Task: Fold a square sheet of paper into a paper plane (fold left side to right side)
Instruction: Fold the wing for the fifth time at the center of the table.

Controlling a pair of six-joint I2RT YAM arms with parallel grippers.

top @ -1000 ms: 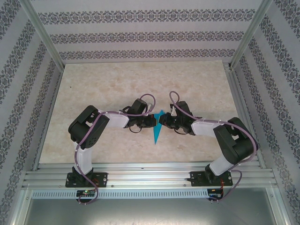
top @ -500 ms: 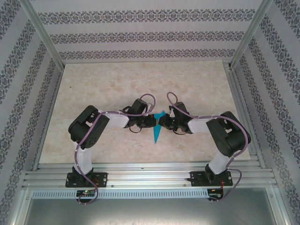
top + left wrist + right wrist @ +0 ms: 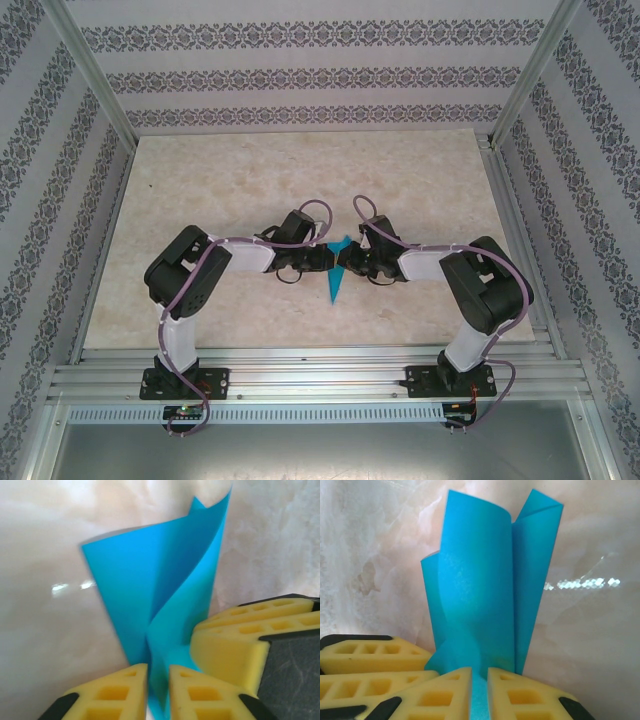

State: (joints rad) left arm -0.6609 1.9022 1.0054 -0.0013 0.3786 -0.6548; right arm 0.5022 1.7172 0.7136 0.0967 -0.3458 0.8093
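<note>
Item: paper plane point(image 3: 335, 282), cyan, part-folded, midway on the surface point(image 3: 250, 180), between both tools.
Detail: right tool point(image 3: 479, 674) pinches its upright folds; left tool point(image 3: 159, 675) straddles the opposite edge, fingers barely apart, grip cannot be told.

There is one bright cyan-blue, sharply creased paper plane point(image 3: 335, 280). Two white-and-black robot arms stand by it, a left arm point(image 3: 190, 290) and a right arm point(image 3: 480, 290). Each carries one two-finger gripper, the left gripper point(image 3: 328, 259) and the right gripper point(image 3: 347, 262), with two yellow honeycomb foam pads point(image 3: 117, 690) apiece, four in all. One pale marbled table point(image 3: 250, 170) lies beneath, and two purple cables point(image 3: 318, 208) loop above the wrists.
</note>
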